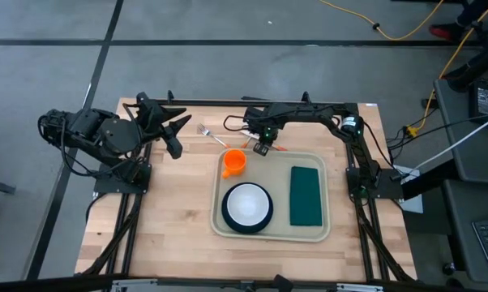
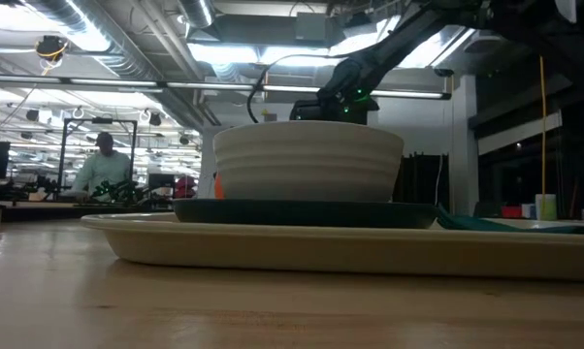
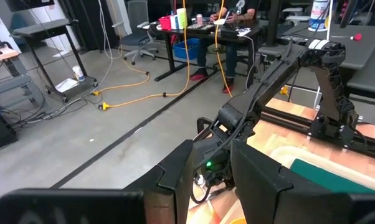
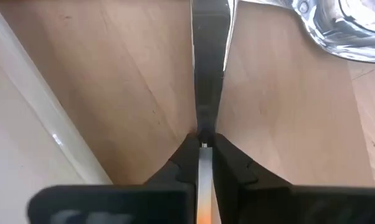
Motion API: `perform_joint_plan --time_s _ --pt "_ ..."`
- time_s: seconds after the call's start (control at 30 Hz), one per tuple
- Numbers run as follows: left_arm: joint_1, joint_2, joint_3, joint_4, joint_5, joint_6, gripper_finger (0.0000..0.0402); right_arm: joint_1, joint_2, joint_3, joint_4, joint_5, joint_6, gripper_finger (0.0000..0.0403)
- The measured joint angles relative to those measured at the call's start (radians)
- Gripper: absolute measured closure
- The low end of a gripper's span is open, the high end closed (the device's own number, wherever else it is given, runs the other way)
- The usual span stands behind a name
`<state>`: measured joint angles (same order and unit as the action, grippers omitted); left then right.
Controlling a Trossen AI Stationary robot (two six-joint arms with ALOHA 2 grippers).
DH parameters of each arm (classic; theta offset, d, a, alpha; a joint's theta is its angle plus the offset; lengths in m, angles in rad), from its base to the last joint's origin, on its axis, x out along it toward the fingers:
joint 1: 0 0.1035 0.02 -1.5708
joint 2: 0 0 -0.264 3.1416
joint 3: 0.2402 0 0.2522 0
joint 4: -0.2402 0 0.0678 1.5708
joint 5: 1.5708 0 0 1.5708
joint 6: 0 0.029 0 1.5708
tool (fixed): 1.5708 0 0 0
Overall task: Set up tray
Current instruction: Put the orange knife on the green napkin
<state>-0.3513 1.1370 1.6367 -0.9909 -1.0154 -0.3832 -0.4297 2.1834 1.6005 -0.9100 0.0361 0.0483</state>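
The cream tray (image 1: 270, 233) lies on the wooden table and holds an orange cup (image 1: 234, 161), a white bowl (image 1: 246, 204) on a dark teal plate and a green napkin (image 1: 306, 195). My right gripper (image 1: 263, 147) points down just beyond the tray's far rim, shut on a slim metal utensil (image 4: 210, 56) with an orange handle. In the low view the bowl (image 2: 308, 160) hides this gripper. My left gripper (image 1: 169, 126) hangs in the air over the table's far left, open, with nothing between its fingers (image 3: 256, 177). My right gripper pinches the utensil's thin metal shaft (image 4: 204, 142) between its two fingers, where the metal meets the orange handle. The fingers come from above, pointing down, one on each side of the shaft. The utensil lies level on the bare wood, its metal end stretching away from the fingers.
A silver fork (image 1: 206, 131) lies on the wood at the far edge, left of my right gripper. A shiny utensil head (image 4: 337, 25) lies close to the held one. The tray's far rim (image 4: 41, 112) runs just beside the fingers. People sit at desks beyond the table.
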Motion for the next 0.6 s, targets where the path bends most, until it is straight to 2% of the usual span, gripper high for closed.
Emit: perform_joint_plan --time_s 0.1,0.3,0.6 --pt "0.000 0.000 0.000 0.000 0.000 0.000 0.0300 0.000 0.000 0.000 0.000 0.000 0.000 0.0367" --pt "0.000 0.000 0.000 0.000 0.000 0.000 0.0300 -0.001 -0.003 0.015 -0.023 0.005 -0.001 0.0379" --pt "0.000 0.000 0.000 0.000 0.005 0.001 0.0300 -0.001 -0.002 0.183 -0.138 0.010 -0.019 0.0379"
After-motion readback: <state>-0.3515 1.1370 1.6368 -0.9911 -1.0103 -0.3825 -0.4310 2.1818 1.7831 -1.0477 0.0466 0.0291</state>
